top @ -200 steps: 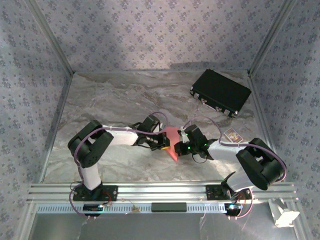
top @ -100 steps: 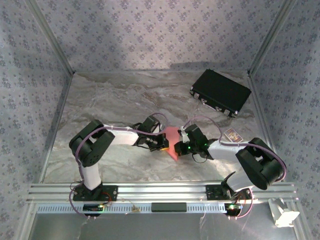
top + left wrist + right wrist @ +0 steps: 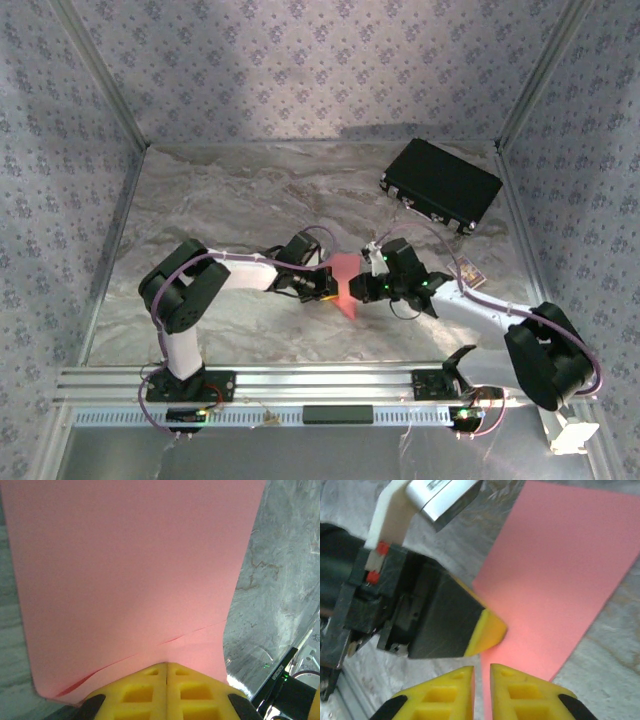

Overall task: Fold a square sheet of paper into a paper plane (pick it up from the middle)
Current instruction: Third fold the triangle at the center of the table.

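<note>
Pinching the paper mid-fold, the left end effector is clamped tight on it. At its edge the right end effector has jaws narrowly apart, grip unclear. Next likely calls for a clean crease.

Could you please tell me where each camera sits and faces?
Top external: above and behind the bases, looking down on the table; both arms, left tool, right tool.
Left wrist: looks along its yellow fingers at the pink paper.
Right wrist: along its fingers at paper and left tool.
All share the paper.
</note>
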Action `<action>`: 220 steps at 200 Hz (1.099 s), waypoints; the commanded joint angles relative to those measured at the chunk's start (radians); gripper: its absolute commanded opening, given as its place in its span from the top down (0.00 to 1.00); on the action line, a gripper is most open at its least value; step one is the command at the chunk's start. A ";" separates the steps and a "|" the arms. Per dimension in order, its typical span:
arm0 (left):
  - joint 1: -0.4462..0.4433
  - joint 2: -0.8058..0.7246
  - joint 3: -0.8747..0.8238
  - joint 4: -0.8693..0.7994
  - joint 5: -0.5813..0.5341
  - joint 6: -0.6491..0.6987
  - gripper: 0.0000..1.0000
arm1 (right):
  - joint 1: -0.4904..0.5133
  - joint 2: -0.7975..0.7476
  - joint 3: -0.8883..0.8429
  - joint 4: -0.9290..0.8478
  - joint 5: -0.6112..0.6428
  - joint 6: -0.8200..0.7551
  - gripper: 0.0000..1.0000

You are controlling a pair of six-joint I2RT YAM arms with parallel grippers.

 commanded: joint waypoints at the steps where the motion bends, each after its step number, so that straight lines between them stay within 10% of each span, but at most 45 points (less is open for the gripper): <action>1: -0.003 0.040 -0.008 -0.070 -0.050 0.021 1.00 | 0.031 0.006 0.019 -0.053 -0.078 0.039 0.91; 220: -0.003 0.040 0.002 -0.091 -0.055 0.035 1.00 | 0.140 0.262 0.031 0.011 0.005 0.115 1.00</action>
